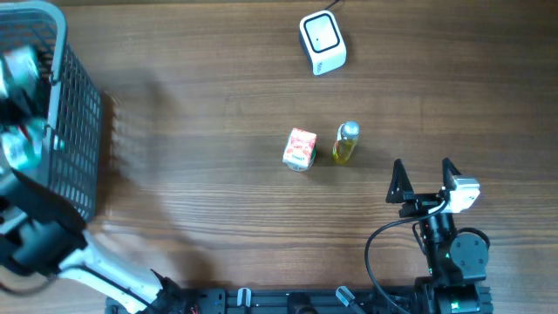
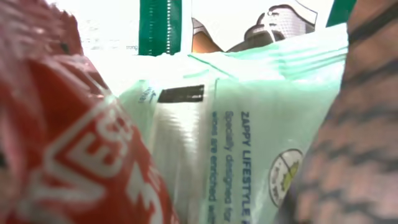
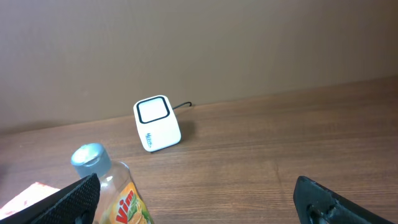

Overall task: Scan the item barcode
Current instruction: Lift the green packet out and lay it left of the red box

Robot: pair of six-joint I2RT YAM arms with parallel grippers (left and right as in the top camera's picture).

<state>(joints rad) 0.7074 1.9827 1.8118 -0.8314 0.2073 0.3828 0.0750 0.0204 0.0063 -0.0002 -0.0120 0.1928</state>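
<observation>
Left arm (image 1: 39, 228) comes in from the near-left corner and reaches up over the rim into the gray mesh basket (image 1: 74, 113) at the far left of the bench (image 1: 218, 105). I can't pick out the left claw itself in the overhead view because it's buried in the basket and blurred. Its fingers are pinched nearly together, but I can't tell whether it has anything.

Right arm (image 1: 453, 253) is parked near right. The right claw (image 1: 425, 177) points toward the far side with its fingers (image 3: 74, 199) spread wide and nothing between them.

Left wrist view is jammed right up against the basket contents:
- A mint-green packet (image 2: 249, 130) fills the middle. I can read "ZAPPY LIFESTYLE" and "Specially designed for" running sideways, and there's a black strip near its upper left and a round badge lower right.
- A red packet (image 2: 68, 162) lies on the left, overlapping the green one. It has white letters, "VES", and the rest is cut off.
- A dark textured surface is at the right edge, too blurred to identify.
- More packaging sits behind, with green and white stripes.

So the item to scan is in the basket, well apart from the scanner.

The white scanner (image 1: 323, 42) with a dark-framed window sits far, right of center, with its cable going off the far edge. Mid-bench there's a small red-and-white carton (image 1: 300, 149). Just to its right is a yellow bottle (image 1: 346, 144) with a gray cap, and the right wrist view shows "Vim" on its label.
</observation>
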